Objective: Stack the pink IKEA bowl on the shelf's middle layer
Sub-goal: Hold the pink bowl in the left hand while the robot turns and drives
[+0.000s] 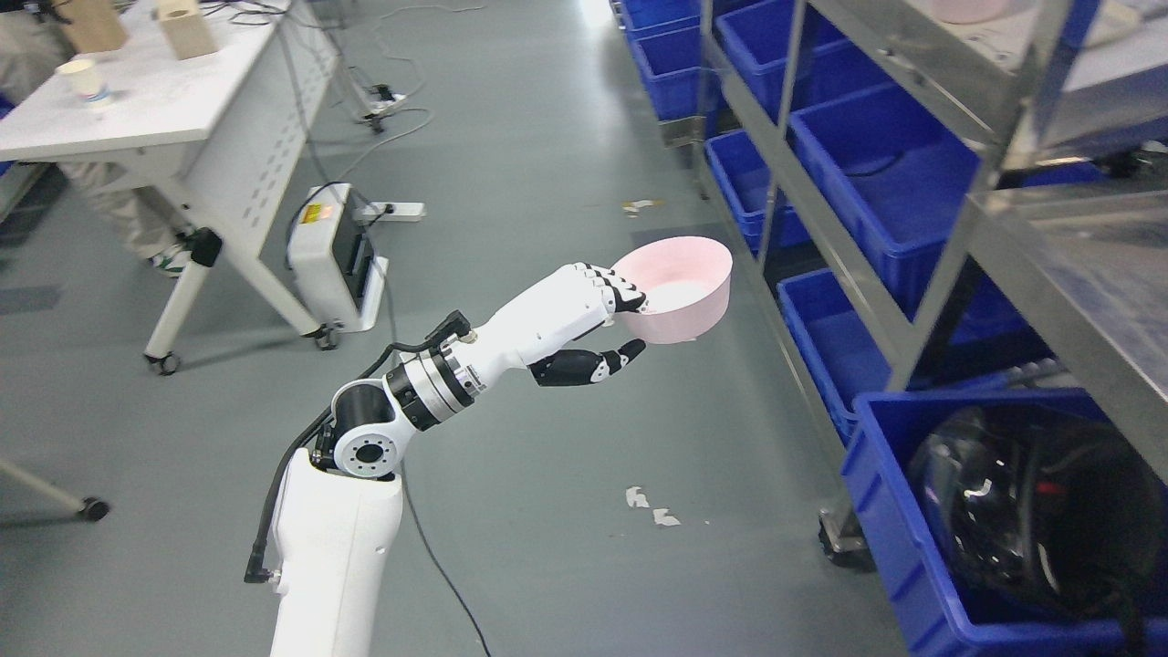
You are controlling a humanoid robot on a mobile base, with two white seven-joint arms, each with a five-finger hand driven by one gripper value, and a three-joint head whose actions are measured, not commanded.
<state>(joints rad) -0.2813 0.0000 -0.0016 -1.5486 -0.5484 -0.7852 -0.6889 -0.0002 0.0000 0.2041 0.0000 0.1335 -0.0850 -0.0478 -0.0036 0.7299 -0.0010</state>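
Left white robot hand [584, 319], fingers over the rim and thumb under, gripping one round pale pink plastic bowl [680, 287], held in mid-air above grey floor, beside the metal shelf rack [912, 310].

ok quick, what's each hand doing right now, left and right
Left hand: closed on the rim of the pink bowl, held in the air beside the shelf.
Right hand: not in view.
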